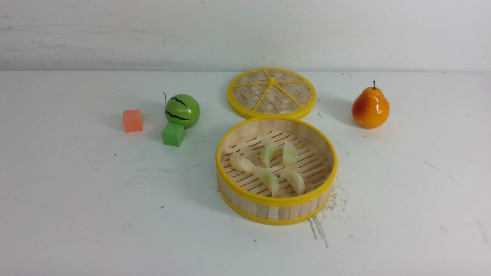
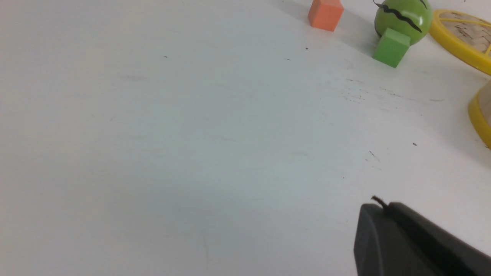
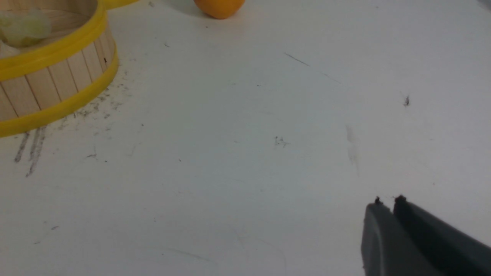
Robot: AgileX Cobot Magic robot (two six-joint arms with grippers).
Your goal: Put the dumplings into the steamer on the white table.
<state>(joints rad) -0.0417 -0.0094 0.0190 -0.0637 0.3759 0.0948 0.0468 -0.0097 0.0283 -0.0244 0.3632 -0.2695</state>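
The round bamboo steamer [image 1: 276, 201] with yellow rims stands on the white table [image 1: 96, 214] in the middle of the front view. Several pale crescent dumplings [image 1: 268, 153] lie on its slatted floor. Part of the steamer [image 3: 53, 88] shows in the right wrist view, with one dumpling [image 3: 23, 27] inside. Its rim [image 2: 479, 119] shows in the left wrist view. My left gripper [image 2: 383, 207] is shut and empty over bare table, well apart from the steamer. My right gripper [image 3: 387, 203] is shut and empty over bare table. Neither gripper shows in the front view.
The flat woven lid [image 1: 271, 93] lies just behind the steamer. A green watermelon ball [image 1: 182, 110], a green cube [image 1: 173, 134] and an orange cube [image 1: 132, 120] sit at the left. An orange pear [image 1: 370, 108] stands at the right. A white wall runs along the back.
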